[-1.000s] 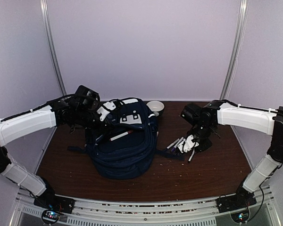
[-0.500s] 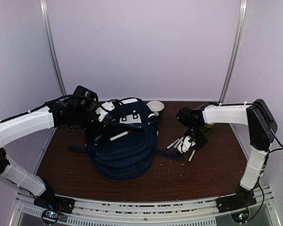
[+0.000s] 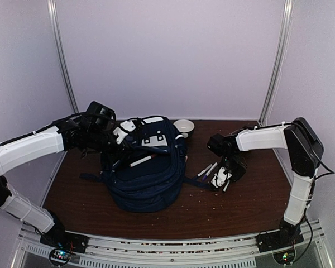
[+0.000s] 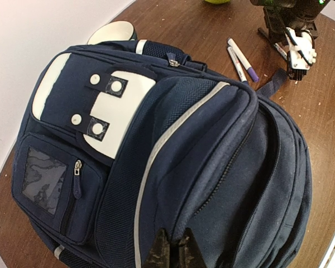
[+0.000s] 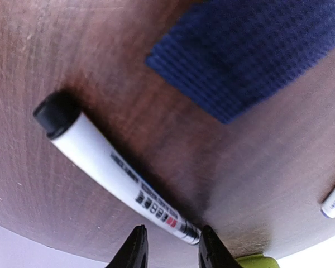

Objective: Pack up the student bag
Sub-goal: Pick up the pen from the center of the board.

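One step closer than before: straddles marker (image 5: 109, 170) with right gripper (image 5: 173, 237), fingers (image 5: 135, 248) parted, nothing grasped; clamps backpack (image 4: 212, 167) fabric with left gripper (image 4: 172, 248); pickup likely next.

Lab robot cell, not home or office. Plain pale wall panels (image 3: 167, 56) on three sides, metal corner posts (image 3: 61, 61). Brown wood table (image 3: 240, 206) inside, crumbs scattered on it. Aluminium rail (image 3: 167, 247) along near edge, arm bases (image 3: 64, 240) bolted on, loose cabling.
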